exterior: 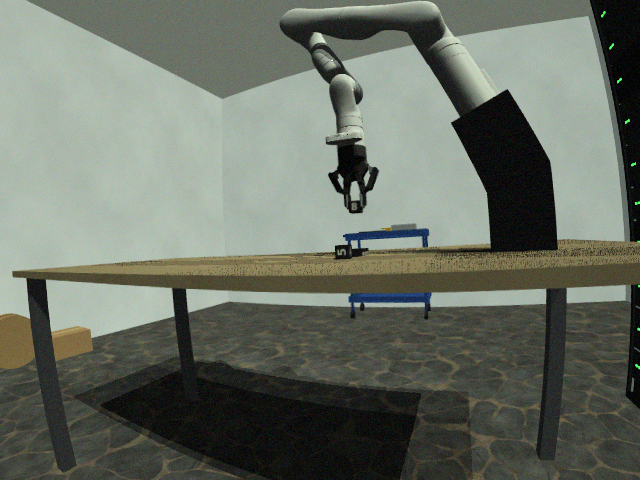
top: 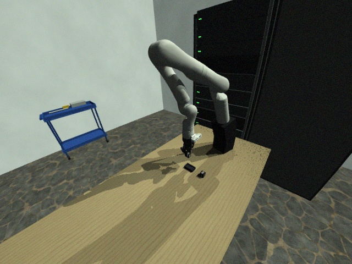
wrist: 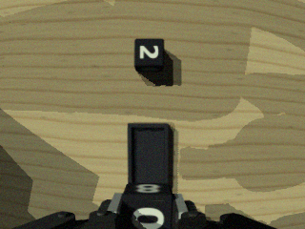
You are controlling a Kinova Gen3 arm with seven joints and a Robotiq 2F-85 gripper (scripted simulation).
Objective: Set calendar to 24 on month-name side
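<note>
My gripper [exterior: 354, 206] is shut on a black number cube [wrist: 148, 217] and holds it well above the table. The cube shows an 8 in the exterior view [exterior: 354, 207] and a 0 toward the wrist camera. The black calendar tray [wrist: 151, 156] lies flat on the table right below the held cube; it also shows in the top view [top: 189, 167]. It holds no cube. The second black cube [wrist: 152, 59] stands on the table beyond the tray with a 2 on top; it shows a 5 on its side in the exterior view [exterior: 342, 252] and also appears in the top view [top: 202, 174].
The arm's black base [top: 224, 136] stands at the table's far end. A black server rack [top: 284, 85] rises behind it. A blue cart [top: 72, 125] stands on the floor away from the table.
</note>
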